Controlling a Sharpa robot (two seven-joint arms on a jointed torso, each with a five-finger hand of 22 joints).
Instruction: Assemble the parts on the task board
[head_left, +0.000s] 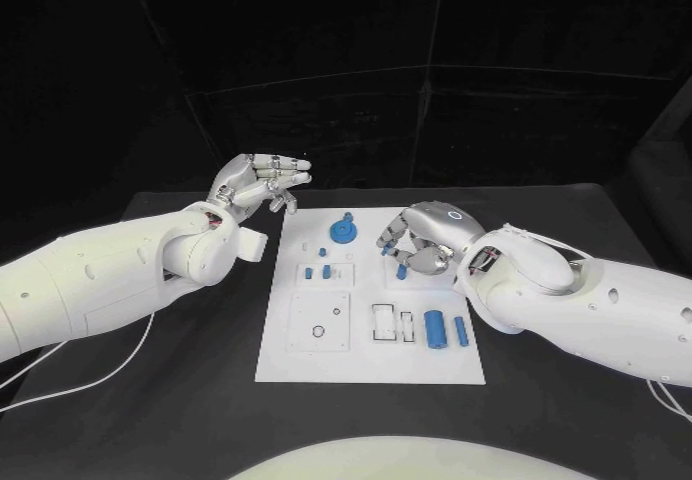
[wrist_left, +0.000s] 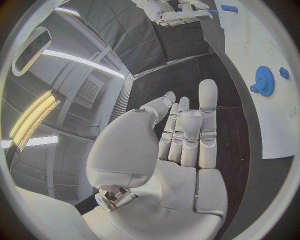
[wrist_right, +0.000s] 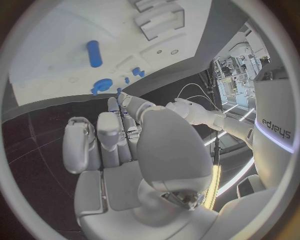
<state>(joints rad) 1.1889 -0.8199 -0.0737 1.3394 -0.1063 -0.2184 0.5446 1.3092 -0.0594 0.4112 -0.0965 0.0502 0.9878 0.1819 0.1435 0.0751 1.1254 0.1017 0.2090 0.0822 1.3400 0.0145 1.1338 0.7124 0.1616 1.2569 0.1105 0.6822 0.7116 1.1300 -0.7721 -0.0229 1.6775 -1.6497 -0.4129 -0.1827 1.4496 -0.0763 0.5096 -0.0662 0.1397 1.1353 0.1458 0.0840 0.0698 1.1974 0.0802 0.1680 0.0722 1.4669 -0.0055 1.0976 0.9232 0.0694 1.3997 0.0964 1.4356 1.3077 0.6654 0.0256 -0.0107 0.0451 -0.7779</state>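
Head view shows the white task board (head_left: 369, 345) lying in the middle of the black table (head_left: 173, 420), with both arms reaching in over its far end. The left hand (head_left: 261, 184) is raised above the table, just off the board's far left corner, palm turned inward and its fingers (head_left: 289, 180) loosely curled with gaps between them; nothing lies in them. In the left wrist view the same hand (wrist_left: 181, 145) has its fingers (wrist_left: 207, 107) standing nearly straight and side by side, the palm bare.

The right hand (head_left: 421, 238) hangs over the board's far right part, knuckles up and fingers bent downward toward the surface. A small blue part (head_left: 401, 270) shows just below its fingertips, but whether the hand pinches it or merely hovers above it I cannot tell. In the right wrist view the fingers (wrist_right: 106, 142) of that hand (wrist_right: 131, 165) are folded in toward the palm.

On the board, a blue gear (head_left: 345, 232) stands near the far edge between the two hands. Two small blue pegs (head_left: 320, 271) sit in a recessed block nearer the middle. Two blue cylinders (head_left: 446, 327) lie side by side toward the right edge, beside an empty rectangular slot (head_left: 384, 321).
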